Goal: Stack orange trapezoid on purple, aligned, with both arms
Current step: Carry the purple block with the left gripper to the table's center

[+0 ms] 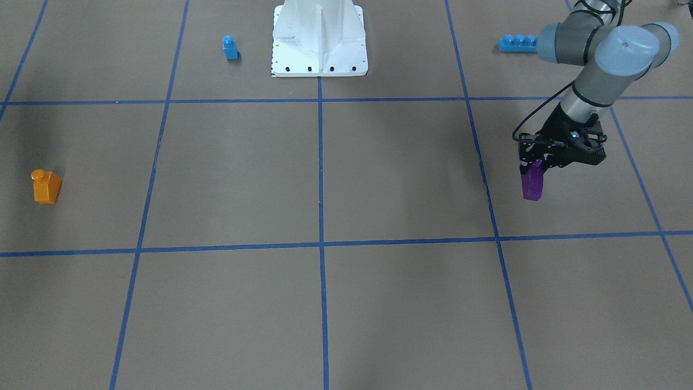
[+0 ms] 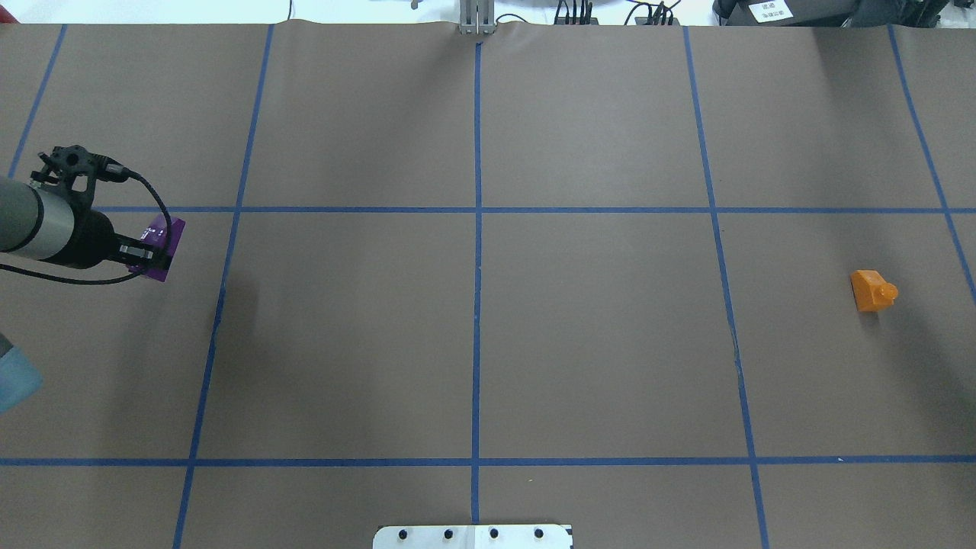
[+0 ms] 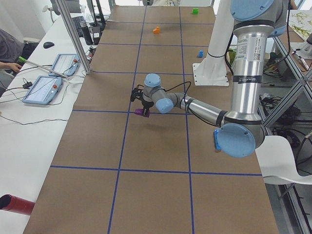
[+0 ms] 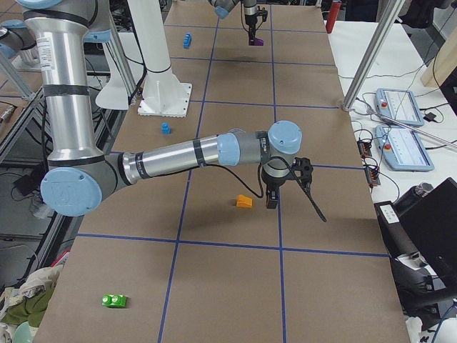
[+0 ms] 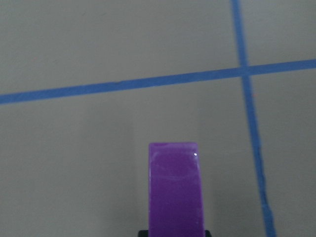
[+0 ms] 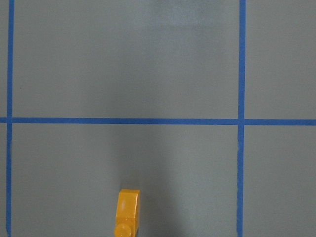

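Clamping the purple [image 1: 533, 186], the left pincer [image 1: 533, 165] hovers; the orange trapezoid [image 1: 46, 187] lies free. The right pincer [image 4: 272, 201], whose state I cannot tell, must grasp it next

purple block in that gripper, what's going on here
The left gripper is shut on the purple block, holding it by one end. The orange trapezoid lies alone on the table at the opposite side, untouched. The right gripper hangs close beside it, but it shows only in the side view, so whether it is open cannot be told. Nothing is stacked yet.
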Controlling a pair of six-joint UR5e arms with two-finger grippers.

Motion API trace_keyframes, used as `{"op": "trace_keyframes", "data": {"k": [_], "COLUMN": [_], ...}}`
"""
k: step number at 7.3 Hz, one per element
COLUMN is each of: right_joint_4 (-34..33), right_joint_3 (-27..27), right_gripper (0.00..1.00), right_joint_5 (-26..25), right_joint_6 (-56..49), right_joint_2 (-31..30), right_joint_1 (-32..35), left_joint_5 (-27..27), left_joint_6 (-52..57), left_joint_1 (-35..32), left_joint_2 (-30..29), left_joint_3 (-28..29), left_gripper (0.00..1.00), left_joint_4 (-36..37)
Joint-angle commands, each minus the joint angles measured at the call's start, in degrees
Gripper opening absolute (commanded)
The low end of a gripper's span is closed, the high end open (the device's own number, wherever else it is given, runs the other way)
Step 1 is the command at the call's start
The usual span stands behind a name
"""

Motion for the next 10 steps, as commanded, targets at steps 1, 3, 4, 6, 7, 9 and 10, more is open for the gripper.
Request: {"op": "trace_keyframes", "data": {"k": [1,3,4,6,7,9,10], "right_joint_4": [0.0,0.0,-0.1,-0.1,-0.1,0.0,0.0], "right_joint_3": [-0.6,-0.7,-0.7,-0.7,-0.7,-0.7,-0.7], "right_gripper": [1.00,1.00,1.00,1.00,1.00,1.00,1.00], "right_joint_5": [0.1,0.1,0.1,1.3,2.5,2.5,2.5], "right_joint_6": [0.7,0.7,0.7,0.7,1.7,3.0,3.1], "right_joint_2": [0.9,1.0,1.0,0.9,0.9,0.9,0.9], "right_joint_1": [-0.1,-1.0,-1.1,-1.1,-1.1,-1.3,-1.3], "left_joint_5": [0.9,0.7,0.9,4.0,6.3,7.8,8.8], "left_joint_6": [8.4,15.8,15.2,15.6,15.7,15.3,15.4], "left_joint_1": [4.4,9.0,11.1,13.5,14.7,14.8,15.2], "left_joint_2": [-9.6,-22.6,-30.8,-45.8,-49.5,-49.6,-49.6], "left_joint_3": [0.8,5.0,10.6,25.0,30.0,31.0,31.8], "left_gripper": [0.00,0.00,0.00,0.00,0.00,0.00,0.00], "left_joint_4": [3.0,7.6,9.5,14.7,14.6,15.0,15.0]}}
